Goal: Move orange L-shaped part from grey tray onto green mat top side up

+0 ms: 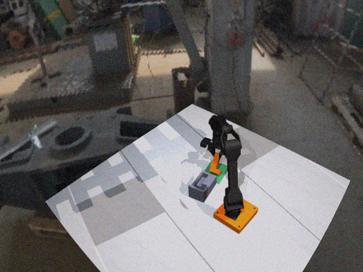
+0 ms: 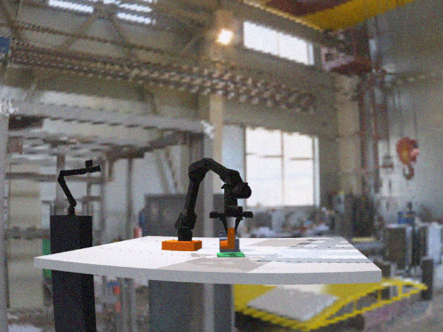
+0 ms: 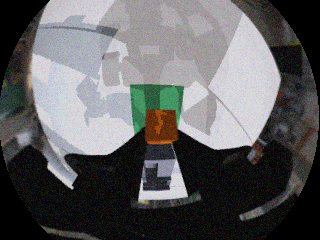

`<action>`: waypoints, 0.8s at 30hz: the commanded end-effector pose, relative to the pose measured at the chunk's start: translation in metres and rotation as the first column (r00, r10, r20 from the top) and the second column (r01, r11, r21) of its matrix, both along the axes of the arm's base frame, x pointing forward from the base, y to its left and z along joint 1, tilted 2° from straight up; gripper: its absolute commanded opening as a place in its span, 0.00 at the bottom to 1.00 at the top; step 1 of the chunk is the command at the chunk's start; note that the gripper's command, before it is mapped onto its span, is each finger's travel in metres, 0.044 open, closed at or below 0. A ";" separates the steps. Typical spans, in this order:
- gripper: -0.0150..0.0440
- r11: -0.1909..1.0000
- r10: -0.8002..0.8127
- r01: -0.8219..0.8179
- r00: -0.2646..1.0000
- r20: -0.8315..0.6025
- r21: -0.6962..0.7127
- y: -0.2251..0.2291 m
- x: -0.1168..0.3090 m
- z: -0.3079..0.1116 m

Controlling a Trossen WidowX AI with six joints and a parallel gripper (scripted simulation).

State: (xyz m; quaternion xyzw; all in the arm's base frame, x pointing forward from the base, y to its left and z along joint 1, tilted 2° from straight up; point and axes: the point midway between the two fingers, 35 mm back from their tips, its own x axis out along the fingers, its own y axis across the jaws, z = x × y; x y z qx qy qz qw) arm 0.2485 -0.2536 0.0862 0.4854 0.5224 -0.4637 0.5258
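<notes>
pale, patchy table (image 1: pixel 126 251) (image 2: pixel 118 262) (image 3: pixel 250 65), one corner jutting toward a grey column (image 1: pixel 229 58). inward from that corner, the gripper (image 1: pixel 215 151) (image 2: pixel 230 228) (image 3: pixel 159 130) is closed on the orange l-shaped part (image 1: pixel 215 164) (image 2: pixel 231 237) (image 3: pixel 161 126), held upright above the green mat (image 1: pixel 222 175) (image 2: pixel 230 254) (image 3: pixel 157 95). just beside the mat, nearer the orange base (image 1: pixel 249 211) (image 2: pixel 181 245), sits the grey tray (image 1: pixel 197 194) (image 3: pixel 160 151), its pocket empty.

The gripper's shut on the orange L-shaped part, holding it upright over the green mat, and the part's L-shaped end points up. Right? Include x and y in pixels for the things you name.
Not quite: the L-shaped end of the orange L-shaped part (image 1: pixel 214 165) (image 2: pixel 230 237) (image 3: pixel 161 126) points down, as the exterior view shows. The rest stands.
</notes>
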 end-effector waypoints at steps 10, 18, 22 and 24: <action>0.25 1.000 0.000 0.000 1.000 -0.005 0.001 0.001 -0.001 -0.020; 0.25 1.000 0.000 0.000 1.000 -0.005 0.001 0.001 -0.001 -0.020; 0.25 1.000 0.001 -0.001 1.000 -0.003 0.003 0.002 -0.001 -0.020; 0.34 1.000 0.001 -0.001 1.000 -0.003 0.003 0.002 -0.001 -0.020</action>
